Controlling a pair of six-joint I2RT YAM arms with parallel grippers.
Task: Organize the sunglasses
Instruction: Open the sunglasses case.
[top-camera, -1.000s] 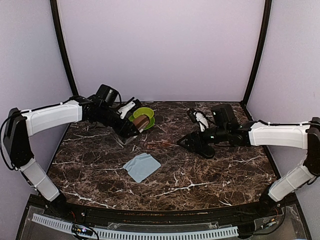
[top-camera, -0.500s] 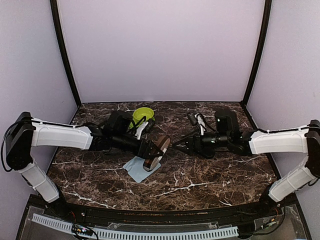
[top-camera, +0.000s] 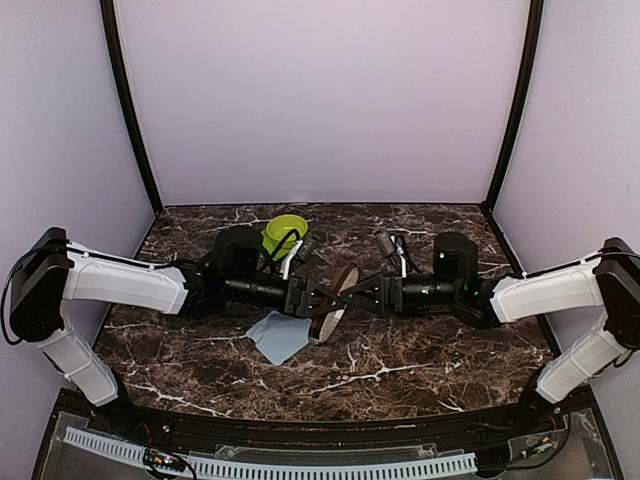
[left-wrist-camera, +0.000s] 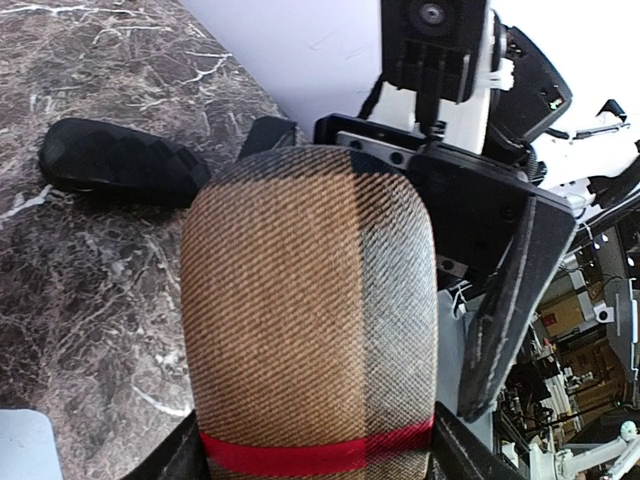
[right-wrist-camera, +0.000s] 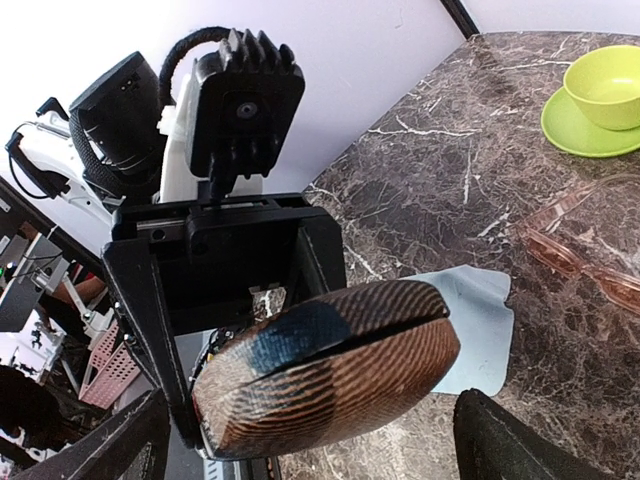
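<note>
Over the middle of the worktop (top-camera: 430, 350): left end effector (top-camera: 318, 298) clenched on the striped case (left-wrist-camera: 310, 320), held off the surface above the blue cloth (top-camera: 272, 340).
Opposite it: right end effector (top-camera: 366, 293) spread wide, empty — facing the case's seam.
Towards the far edge: reddish sunglasses (right-wrist-camera: 585, 262) lying near the green bowl (right-wrist-camera: 608, 90).
Doing it well: I'd keep the case steady — right fingers should catch the lid edge, not the body.

Pale lilac walls (top-camera: 320, 100) with black corner posts (top-camera: 126, 100) enclose a dark brown, white-veined marble table (top-camera: 400, 365).
</note>
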